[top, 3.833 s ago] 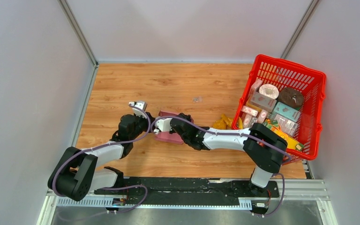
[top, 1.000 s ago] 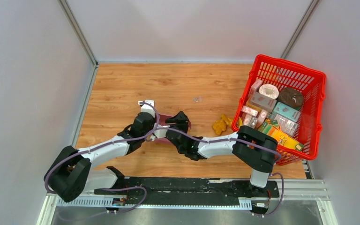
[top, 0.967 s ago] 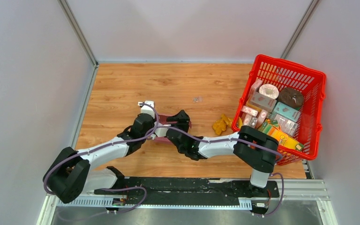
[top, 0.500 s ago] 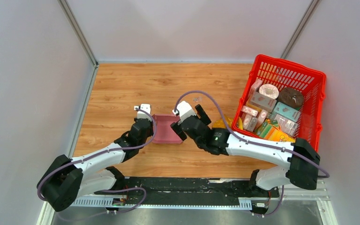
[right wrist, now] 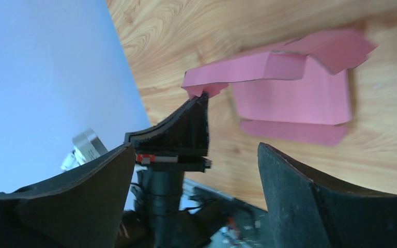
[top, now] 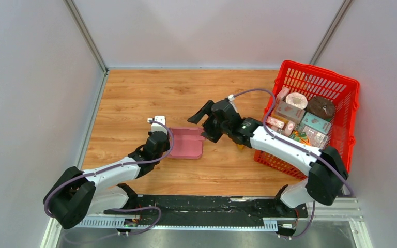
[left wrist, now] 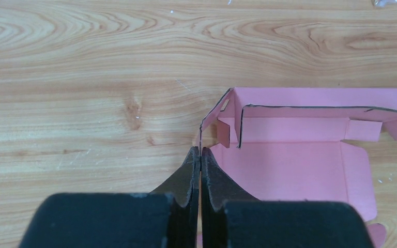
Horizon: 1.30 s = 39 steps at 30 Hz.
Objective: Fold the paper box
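top external: the paper box (top: 186, 143) lies on the worktop (top: 134, 98) near its middle, just left of the red basket (top: 352, 98), half formed, with one wall raised and other flaps flat. the left gripper (top: 164, 143) is clenched on the box's left edge, while the right gripper (top: 202, 124) hangs just past the far right corner, jaws wide apart and holding nothing. compared with half a second ago, the right gripper has turned while staying near the box's right side, and the box sits a little flatter and more exposed. left wrist: the fingertips (left wrist: 200, 155) are pressed together on the thin upright edge of the left wall; beyond them the far wall stands, with small tabs turned in, and the right panel lies flat. right wrist: between its own spread fingers the pink box (right wrist: 294, 93) shows one wall up and a long flap flat on the wood. the fold looks mid-way; next the right gripper would probably need to return to a flat flap, lift it and tuck the tabs while the left pins the box.
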Tool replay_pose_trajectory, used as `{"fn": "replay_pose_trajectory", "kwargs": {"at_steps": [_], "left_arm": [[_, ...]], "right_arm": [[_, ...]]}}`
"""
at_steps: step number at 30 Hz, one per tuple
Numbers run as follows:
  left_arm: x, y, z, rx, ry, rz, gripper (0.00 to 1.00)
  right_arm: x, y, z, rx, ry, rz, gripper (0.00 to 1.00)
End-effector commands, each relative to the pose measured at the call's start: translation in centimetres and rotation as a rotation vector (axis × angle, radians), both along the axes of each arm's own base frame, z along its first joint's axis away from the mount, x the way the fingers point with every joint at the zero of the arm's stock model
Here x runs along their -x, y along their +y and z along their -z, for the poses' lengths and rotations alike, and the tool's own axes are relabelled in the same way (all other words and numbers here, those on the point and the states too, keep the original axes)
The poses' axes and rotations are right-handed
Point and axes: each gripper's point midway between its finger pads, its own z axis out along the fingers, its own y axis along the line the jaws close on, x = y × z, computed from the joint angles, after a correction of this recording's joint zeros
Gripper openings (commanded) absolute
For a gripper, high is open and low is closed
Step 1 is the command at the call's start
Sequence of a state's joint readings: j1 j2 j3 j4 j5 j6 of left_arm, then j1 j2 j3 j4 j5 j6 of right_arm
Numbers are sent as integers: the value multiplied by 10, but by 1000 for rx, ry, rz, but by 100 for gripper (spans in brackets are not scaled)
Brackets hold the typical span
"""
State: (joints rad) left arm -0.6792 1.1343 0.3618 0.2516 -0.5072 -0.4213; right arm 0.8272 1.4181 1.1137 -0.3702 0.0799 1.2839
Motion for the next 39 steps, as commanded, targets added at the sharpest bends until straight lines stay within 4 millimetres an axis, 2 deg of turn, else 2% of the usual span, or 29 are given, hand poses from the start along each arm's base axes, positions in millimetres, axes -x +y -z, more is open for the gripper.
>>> {"fn": "replay_pose_trajectory", "kwargs": {"at_steps": [1, 4, 5, 7, 9, 15, 21, 28, 36, 39], "left_arm": [[-4, -2, -6, 51, -26, -31, 0], [-3, -3, -3, 52, -17, -26, 0], [-2, -3, -3, 52, -14, -28, 0], [-2, -3, -3, 56, -18, -27, 0], [-2, -2, -4, 61, -24, -31, 0], [-2, 0, -4, 53, -32, -41, 0], [-2, 0, -6, 48, -41, -43, 0], [-2, -1, -6, 40, -43, -35, 0], [-2, -3, -6, 36, -50, -22, 0], [-2, -3, -6, 35, -50, -23, 0]], "right_arm": [[-15, 45, -10, -302, 222, 158, 87], [-20, 53, 7, -350, 312, 232, 78], [-24, 55, 5, -378, 304, 247, 74], [-35, 49, 11, -377, 276, 317, 66], [-44, 43, 21, -337, 269, 370, 65], [-53, 52, 35, -331, 300, 397, 54], [-55, 48, 38, -300, 277, 412, 51], [-60, 45, 47, -291, 282, 416, 37], [-59, 46, 47, -279, 280, 400, 36], [-55, 44, 45, -268, 253, 378, 40]]}}
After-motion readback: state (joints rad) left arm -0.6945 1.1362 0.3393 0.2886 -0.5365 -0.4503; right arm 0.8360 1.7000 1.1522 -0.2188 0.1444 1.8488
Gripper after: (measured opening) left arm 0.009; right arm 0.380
